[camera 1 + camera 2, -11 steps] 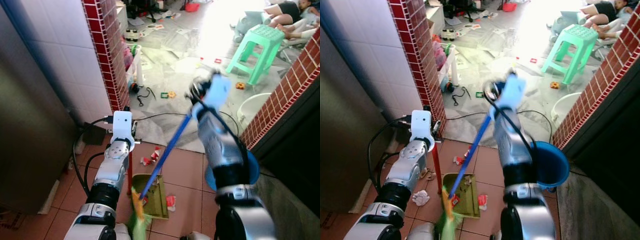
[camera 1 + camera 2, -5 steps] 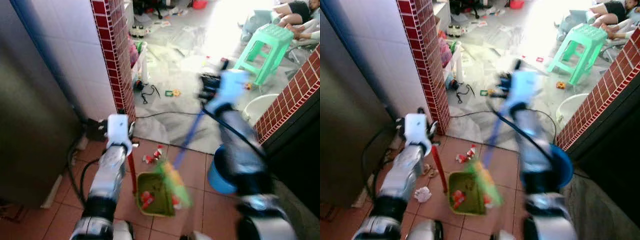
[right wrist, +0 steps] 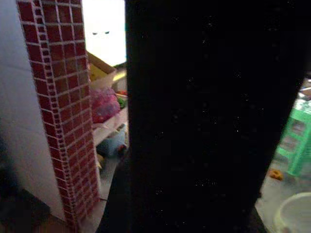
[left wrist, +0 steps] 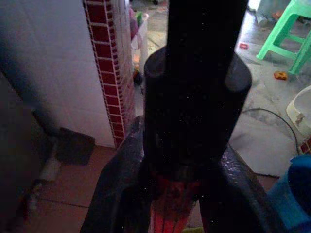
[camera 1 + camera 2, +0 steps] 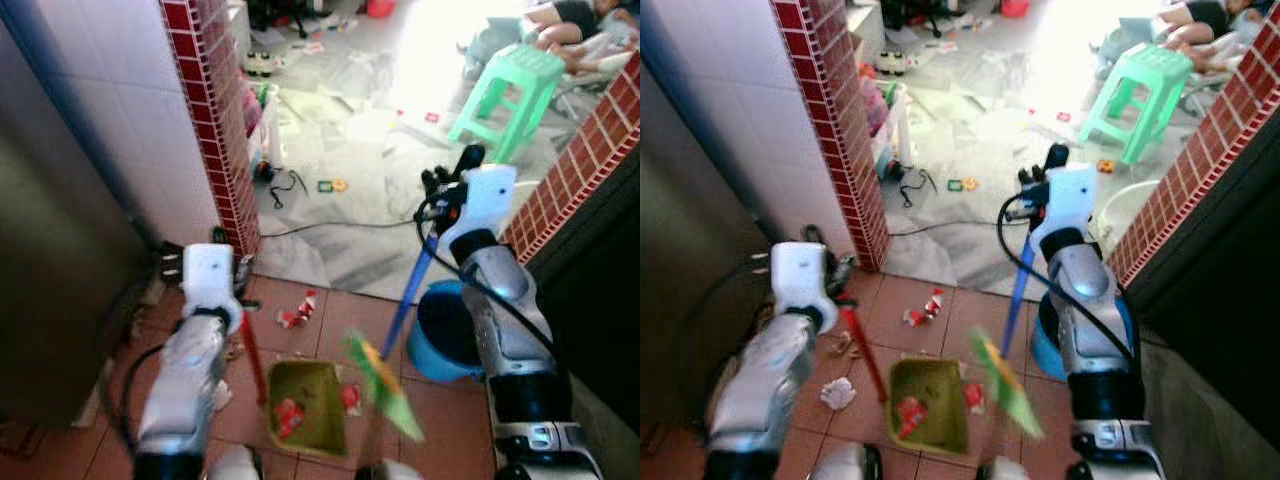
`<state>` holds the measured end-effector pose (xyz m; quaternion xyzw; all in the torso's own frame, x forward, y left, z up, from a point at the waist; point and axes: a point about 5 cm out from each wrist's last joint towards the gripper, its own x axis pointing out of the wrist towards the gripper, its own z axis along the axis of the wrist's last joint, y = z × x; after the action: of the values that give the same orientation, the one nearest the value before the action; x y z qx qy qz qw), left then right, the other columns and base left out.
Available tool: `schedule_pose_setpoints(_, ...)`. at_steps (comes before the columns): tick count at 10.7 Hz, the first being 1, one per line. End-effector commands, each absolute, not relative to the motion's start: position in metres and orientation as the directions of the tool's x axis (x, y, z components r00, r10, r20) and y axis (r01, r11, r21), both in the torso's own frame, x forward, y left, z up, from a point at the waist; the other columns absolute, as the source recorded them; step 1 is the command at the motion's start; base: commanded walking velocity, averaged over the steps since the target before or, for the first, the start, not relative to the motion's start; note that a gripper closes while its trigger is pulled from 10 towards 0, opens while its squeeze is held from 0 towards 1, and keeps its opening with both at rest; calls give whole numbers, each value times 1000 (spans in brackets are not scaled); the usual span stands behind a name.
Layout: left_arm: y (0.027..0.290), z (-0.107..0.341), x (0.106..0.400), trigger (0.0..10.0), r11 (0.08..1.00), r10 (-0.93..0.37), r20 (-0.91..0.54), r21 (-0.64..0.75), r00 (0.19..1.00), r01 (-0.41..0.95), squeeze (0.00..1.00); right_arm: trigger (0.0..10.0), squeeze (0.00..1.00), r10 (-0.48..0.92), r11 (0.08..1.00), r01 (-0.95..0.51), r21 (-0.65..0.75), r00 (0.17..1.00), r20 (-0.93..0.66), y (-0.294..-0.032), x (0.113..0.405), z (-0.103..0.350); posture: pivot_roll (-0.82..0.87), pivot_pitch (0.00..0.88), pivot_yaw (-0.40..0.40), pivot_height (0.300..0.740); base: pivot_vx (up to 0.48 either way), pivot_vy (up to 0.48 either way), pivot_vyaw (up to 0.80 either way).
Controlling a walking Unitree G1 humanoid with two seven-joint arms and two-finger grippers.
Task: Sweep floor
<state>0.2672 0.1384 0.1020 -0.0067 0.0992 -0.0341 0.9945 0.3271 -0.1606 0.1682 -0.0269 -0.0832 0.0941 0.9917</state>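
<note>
Right pincer is closed around the blue broom handle, held high and near the brick wall on the robot's right. The broom head, green and orange, is blurred and raised off the terracotta tile floor, just beside the green dustpan. Left pincer grips the dustpan's red handle; the pan rests on the floor with red scraps inside it.

Debris remaining: a red-and-white scrap ahead of the pan and a crumpled white paper on the pan's left side.

Risks, as judged:
- Broom head is in swift motion; a strike on the pan's edge could tip it and spill the collected scraps.
- The blue bucket stands just beside the broom handle; a wide stroke could knock it.
- A black cable crosses the floor ahead; bristles could snag it.
- A person lies at the far right, well apart.
</note>
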Motion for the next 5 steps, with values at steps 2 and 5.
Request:
schedule_pose_setpoints(2, 139, 130, 259, 10000, 995, -88, -68, -49, 994, 85, 0, 10000, 0, 177, 982, -159, -104, 964, 197, -157, 319, 170, -57, 0, -38, 740, 0, 0, 0)
schedule_pose_setpoints(5, 131, 133, 256, 10000, 992, -115, -68, -55, 991, 112, 0, 10000, 0, 154, 986, -140, -94, 975, 160, -157, 315, 160, -59, 0, -39, 740, 0, 0, -533)
